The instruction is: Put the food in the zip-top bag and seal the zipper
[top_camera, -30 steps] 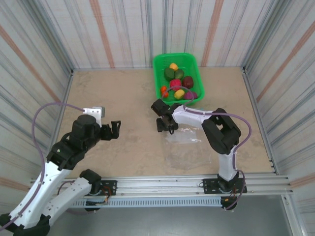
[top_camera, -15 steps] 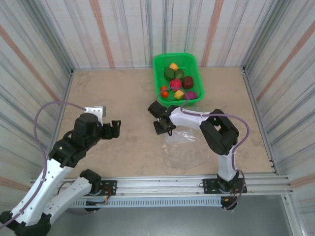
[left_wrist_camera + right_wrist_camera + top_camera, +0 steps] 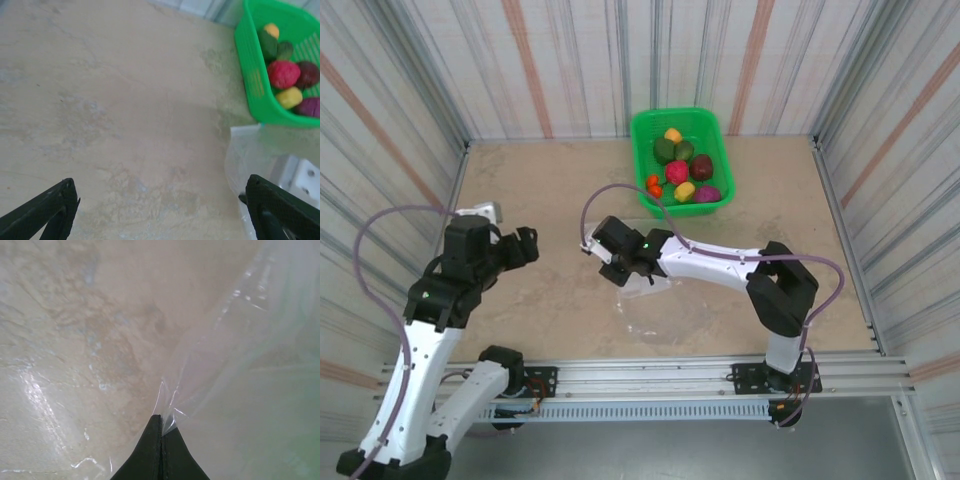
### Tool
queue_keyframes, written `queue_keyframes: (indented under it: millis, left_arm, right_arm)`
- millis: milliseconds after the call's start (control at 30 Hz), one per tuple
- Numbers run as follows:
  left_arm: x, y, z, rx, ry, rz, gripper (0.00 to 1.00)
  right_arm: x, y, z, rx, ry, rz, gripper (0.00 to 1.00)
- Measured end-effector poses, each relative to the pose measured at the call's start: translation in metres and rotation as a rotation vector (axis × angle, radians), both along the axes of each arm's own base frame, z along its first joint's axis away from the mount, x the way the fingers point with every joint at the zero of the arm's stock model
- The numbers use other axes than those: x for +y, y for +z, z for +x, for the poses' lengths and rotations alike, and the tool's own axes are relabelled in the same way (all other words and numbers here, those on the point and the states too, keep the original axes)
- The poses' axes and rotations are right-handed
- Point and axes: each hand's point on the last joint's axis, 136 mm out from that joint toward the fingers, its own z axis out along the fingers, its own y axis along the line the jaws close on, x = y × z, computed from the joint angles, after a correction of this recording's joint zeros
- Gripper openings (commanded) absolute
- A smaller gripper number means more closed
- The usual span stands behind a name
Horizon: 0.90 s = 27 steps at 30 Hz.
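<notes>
Two robot arms reach over a pale, mottled worktop [image 3: 550, 190] walled by striped panels. Near the middle of the worktop the right gripper [image 3: 620, 268] sits low, its fingers pressed fully together on an edge of the zip-top bag [image 3: 655, 312] — the right wrist view shows clear film pinched at the fingertips. The bag lies crumpled on the worktop, trailing from that gripper toward the near edge, on the near side of a green basket [image 3: 645, 130]. The food [image 3: 682, 168] — small toy fruits and vegetables in green, yellow, magenta, dark red, purple and orange-red — rests in the basket. At the left, the left gripper [image 3: 525, 245] hovers above bare worktop, fingers spread wide, holding nothing. The zipper is too faint to make out.
</notes>
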Motion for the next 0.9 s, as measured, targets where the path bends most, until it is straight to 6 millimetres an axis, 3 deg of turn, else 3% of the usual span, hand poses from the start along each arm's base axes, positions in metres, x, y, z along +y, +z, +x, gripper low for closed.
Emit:
queue_keyframes:
  millis: [133, 367, 600, 733, 900]
  left_arm:
    - [0.002, 0.006, -0.005, -0.008, 0.013, -0.032, 0.88]
    - [0.002, 0.002, -0.003, 0.019, 0.025, -0.07, 0.88]
    - [-0.012, -0.001, 0.001, 0.063, -0.014, -0.162, 0.89]
    - [-0.027, -0.008, 0.005, 0.089, -0.052, -0.304, 0.83]
    - [-0.051, -0.048, 0.004, 0.194, -0.115, -0.51, 0.67]
  right_arm:
    - [0.002, 0.032, -0.013, -0.149, 0.158, 0.084, 0.0]
    - [0.019, 0.079, -0.057, -0.428, 0.436, 0.162, 0.0]
    - [0.019, 0.104, -0.056, -0.636, 0.551, 0.154, 0.0]
    - [0.007, 0.089, -0.066, -0.736, 0.614, 0.131, 0.0]
    - [-0.005, 0.045, -0.085, -0.771, 0.658, 0.084, 0.0]
